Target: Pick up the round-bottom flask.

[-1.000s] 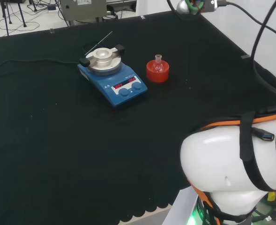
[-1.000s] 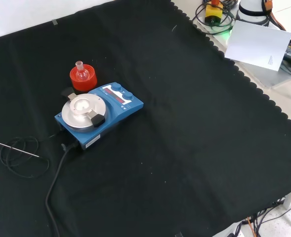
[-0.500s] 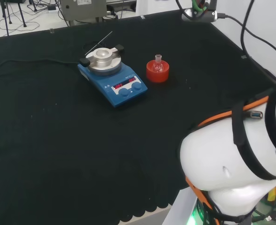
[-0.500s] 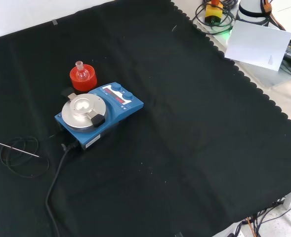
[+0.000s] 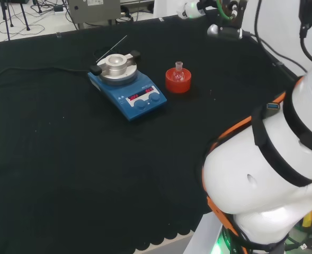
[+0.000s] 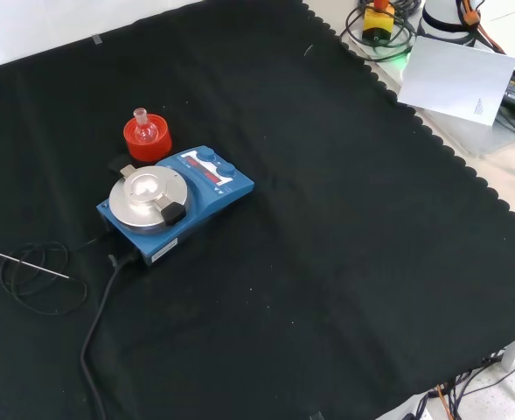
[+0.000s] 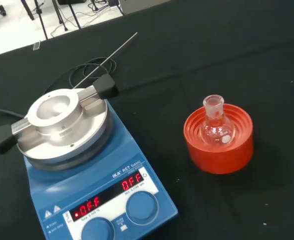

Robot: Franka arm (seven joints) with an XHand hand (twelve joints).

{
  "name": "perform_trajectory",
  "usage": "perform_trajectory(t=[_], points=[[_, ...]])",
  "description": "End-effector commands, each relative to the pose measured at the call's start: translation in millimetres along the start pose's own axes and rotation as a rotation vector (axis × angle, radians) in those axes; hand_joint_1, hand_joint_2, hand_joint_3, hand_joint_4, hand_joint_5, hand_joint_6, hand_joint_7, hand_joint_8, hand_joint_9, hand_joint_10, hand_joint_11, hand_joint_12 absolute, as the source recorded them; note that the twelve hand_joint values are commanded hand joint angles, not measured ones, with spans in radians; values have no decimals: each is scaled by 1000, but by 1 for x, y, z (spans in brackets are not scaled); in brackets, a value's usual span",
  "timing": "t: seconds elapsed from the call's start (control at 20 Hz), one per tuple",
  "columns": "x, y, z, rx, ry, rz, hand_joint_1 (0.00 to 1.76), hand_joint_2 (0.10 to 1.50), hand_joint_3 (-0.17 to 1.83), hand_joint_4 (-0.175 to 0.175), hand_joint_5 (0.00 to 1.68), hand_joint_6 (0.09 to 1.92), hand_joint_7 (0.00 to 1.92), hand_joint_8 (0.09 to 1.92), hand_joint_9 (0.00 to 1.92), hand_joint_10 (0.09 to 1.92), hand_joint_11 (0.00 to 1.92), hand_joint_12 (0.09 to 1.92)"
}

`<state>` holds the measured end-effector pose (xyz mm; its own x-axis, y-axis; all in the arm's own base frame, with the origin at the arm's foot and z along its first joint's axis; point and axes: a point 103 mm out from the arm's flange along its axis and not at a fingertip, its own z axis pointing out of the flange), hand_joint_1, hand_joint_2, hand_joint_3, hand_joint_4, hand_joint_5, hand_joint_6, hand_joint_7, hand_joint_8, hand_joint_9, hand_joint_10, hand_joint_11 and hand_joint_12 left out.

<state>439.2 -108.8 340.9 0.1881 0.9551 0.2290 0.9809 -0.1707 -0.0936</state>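
The flask [image 7: 216, 125] is a small clear round-bottom vessel with a short neck. It sits upright in the red ribbed stand [image 7: 218, 146], neck pointing up. Nothing touches the flask except the stand.

Landmark: the blue hotplate [image 6: 175, 203]. Positions relative to it:

- Stand with flask [image 5: 178, 74]: in the head view, just beside the hotplate [image 5: 127, 87] on its right, apart from it by a narrow strip of cloth. In the front view, the stand [image 6: 147, 138] lies just beyond the hotplate's far edge, close to the corner nearest the knobs.
- Round metal top [image 7: 63, 123]: on the hotplate body, carrying a ring-shaped block with two black handles pointing outward on opposite sides.
- Two knobs and a red display: on the hotplate's sloped front panel, facing the arm's base in the head view.
- Thin metal rod [image 7: 107, 58]: on the cloth behind the hotplate as seen from the wrist, over a loop of black cable.
- Power cable [image 6: 98, 317]: runs from the hotplate's near side toward the lower edge of the front view.

Black cloth [image 6: 327, 227] covers the bench; the area to the right of the hotplate in the front view is bare.

Hand state: cannot be determined from these views.
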Motion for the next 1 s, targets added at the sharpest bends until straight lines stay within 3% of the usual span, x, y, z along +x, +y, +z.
perform_trajectory(t=[0.05,0.55,1.0], points=[[-19,41,29,-29,122,6,469,1118,213,-25,343,87,156,518,251,696,0,1213],[-42,84,91,1,191,27,585,944,381,-37,397,87,188,602,325,717,0,1328],[-52,104,130,30,206,30,640,850,427,-43,425,87,213,627,358,724,0,1360]])
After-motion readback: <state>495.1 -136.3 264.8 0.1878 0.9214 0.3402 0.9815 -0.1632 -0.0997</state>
